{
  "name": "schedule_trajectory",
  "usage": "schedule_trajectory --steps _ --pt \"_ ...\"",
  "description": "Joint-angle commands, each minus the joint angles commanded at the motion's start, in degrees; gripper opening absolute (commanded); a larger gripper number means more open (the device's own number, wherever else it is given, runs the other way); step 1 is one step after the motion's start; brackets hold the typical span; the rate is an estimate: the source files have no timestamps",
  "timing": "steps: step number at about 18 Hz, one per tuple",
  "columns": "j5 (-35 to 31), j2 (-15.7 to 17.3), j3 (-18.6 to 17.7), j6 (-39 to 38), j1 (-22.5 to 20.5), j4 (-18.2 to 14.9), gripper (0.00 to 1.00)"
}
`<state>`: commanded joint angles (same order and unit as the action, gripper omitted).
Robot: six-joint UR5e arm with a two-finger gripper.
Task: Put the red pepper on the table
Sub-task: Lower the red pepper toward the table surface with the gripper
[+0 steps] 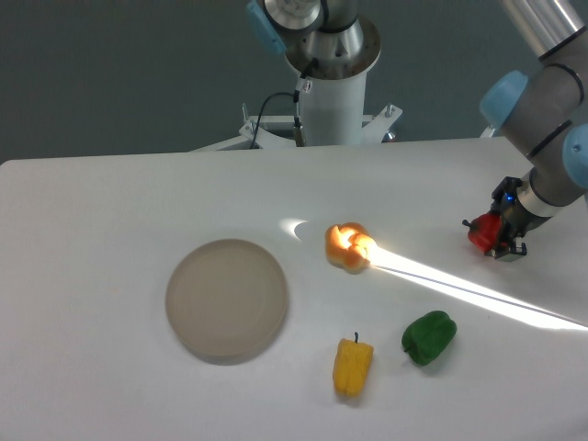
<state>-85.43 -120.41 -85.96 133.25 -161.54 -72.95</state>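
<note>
The red pepper is small and glossy, at the right side of the white table. My gripper is closed around it, low over the tabletop. I cannot tell whether the pepper touches the table. The fingers hide part of the pepper's right side.
A round beige-grey plate lies left of centre. An orange pepper sits in a bright streak of light mid-table. A yellow pepper and a green pepper lie near the front. The robot base stands at the back.
</note>
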Motion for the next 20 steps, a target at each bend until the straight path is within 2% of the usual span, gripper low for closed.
schedule_trajectory --steps 4,7,11,14,20 --pt "0.0 0.1 -0.9 0.0 0.0 0.3 0.67" --pt "-0.7 1.0 -2.1 0.1 0.3 3.6 0.67" --pt "-1.3 1.1 -2.8 0.1 0.4 4.0 0.67" --pt "-1.5 1.1 -3.8 0.3 0.4 6.2 0.67" --pt "-1.5 1.1 -4.0 0.5 0.4 6.3 0.67"
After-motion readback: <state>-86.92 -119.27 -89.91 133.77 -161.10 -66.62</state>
